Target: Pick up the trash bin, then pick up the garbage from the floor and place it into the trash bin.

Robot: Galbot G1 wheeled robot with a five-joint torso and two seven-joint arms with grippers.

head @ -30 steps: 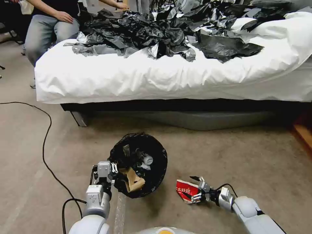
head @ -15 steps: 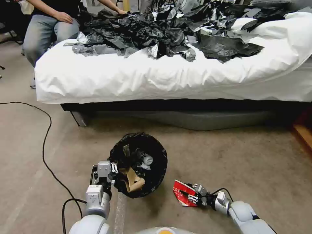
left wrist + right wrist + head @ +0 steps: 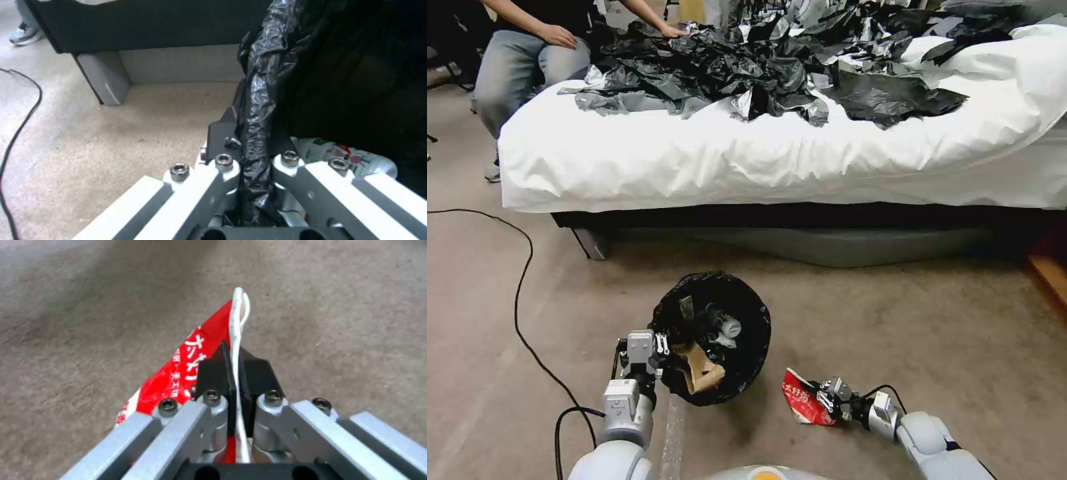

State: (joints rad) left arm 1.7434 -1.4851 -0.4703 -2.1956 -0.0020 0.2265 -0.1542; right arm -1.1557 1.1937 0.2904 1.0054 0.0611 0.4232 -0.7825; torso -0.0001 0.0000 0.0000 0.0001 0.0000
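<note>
Left hand (image 3: 662, 348) is clamped on the black-bag-lined rim of the trash bin (image 3: 750, 347), which sits above the carpet floor (image 3: 927, 313) in front of the bed (image 3: 760, 160); a brown paper bag (image 3: 700, 370) and a small bottle (image 3: 728, 327) lie inside it. Right hand (image 3: 822, 402), low over the floor just to the right of the bin, is closed on the white edge of a red snack wrapper (image 3: 799, 405). In the right wrist view the two black pads (image 3: 212, 373) pinch the wrapper (image 3: 195, 363) between them.
</note>
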